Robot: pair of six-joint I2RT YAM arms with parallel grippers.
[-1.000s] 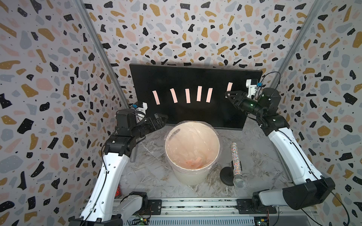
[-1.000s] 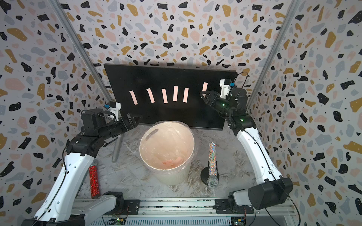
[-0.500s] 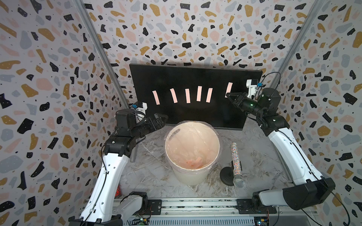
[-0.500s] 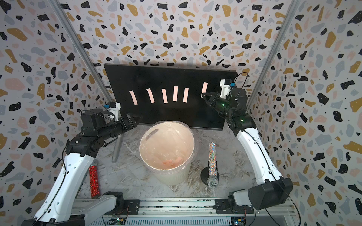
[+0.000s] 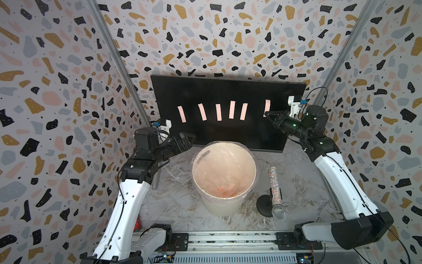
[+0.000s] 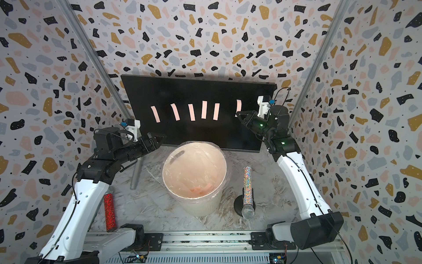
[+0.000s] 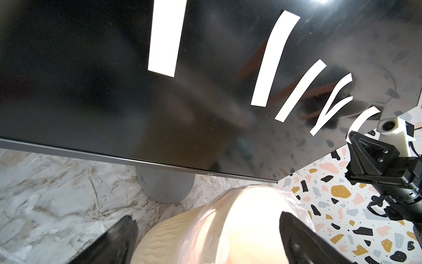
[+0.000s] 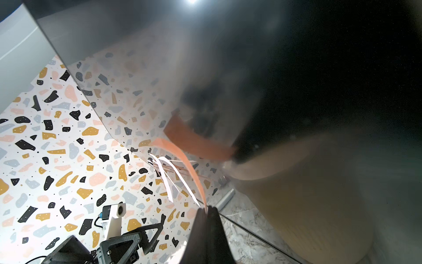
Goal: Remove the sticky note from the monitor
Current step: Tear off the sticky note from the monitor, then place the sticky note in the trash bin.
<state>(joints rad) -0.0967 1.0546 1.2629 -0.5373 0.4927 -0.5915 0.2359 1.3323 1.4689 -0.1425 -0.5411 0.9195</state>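
Right arm (image 5: 331, 166) reaches up, right gripper (image 5: 266, 113) pinched on the monitor's (image 5: 228, 91) rightmost sticky note (image 5: 267, 105); left gripper (image 5: 190, 139) gapes wide near the monitor's lower-left corner.

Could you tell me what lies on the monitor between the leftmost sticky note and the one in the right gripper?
Four more pink sticky notes stand in a row on the monitor there; both top views show them.

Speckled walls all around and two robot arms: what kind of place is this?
Most likely a robot practice booth, not a real room. Speckled walls box in a small table, two arms sit on a metal rail, and a monitor with sticky notes stands behind a bin.
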